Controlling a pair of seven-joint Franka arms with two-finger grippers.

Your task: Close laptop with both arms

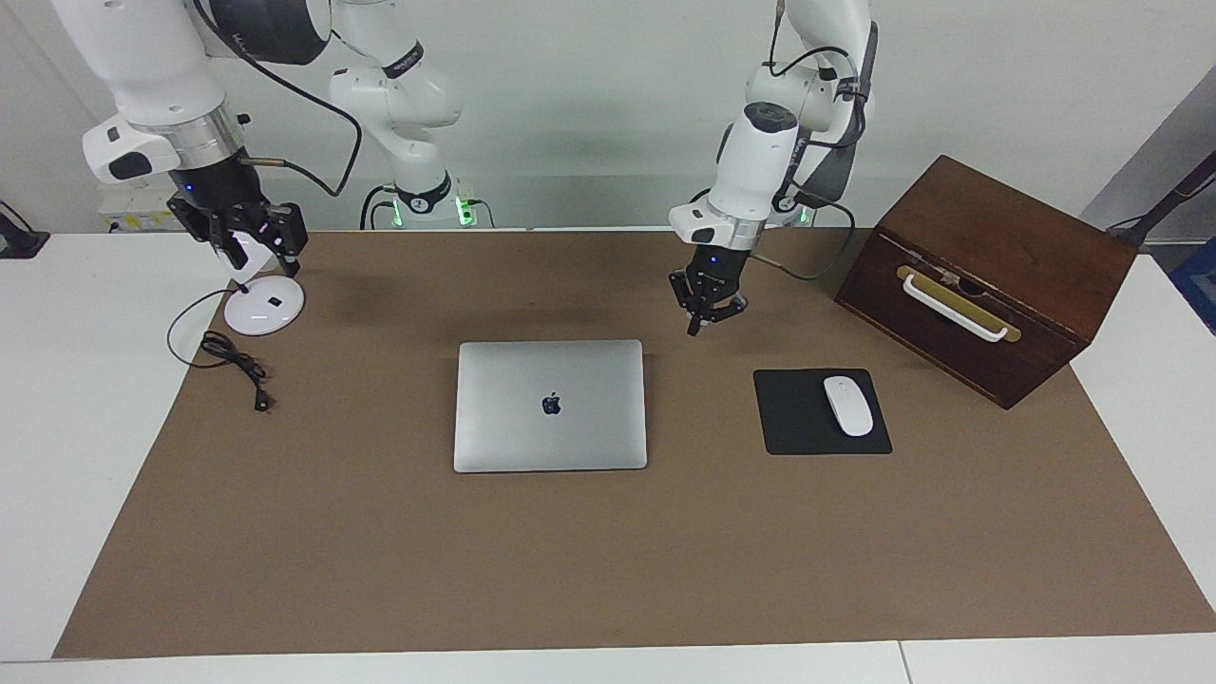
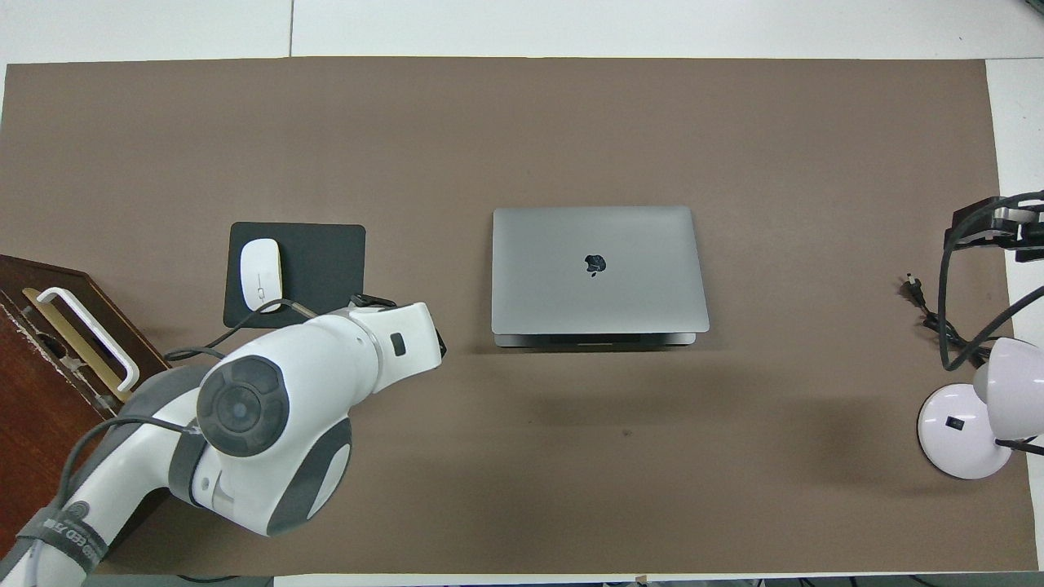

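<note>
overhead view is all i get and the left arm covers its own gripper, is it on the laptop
Observer: No. In the facing view the left gripper hangs in the air over the brown mat, beside the laptop and apart from it.
Operator: lid fully down
Observer: Seen from the overhead view it is still a little open, raised along the edge nearest the robots.
Operator: right gripper holding anything
Observer: The right gripper is open and empty, up in the air by the white lamp.

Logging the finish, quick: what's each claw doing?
Left claw: empty, raised beside the laptop.
Right claw: open, empty, above the lamp base.
</note>
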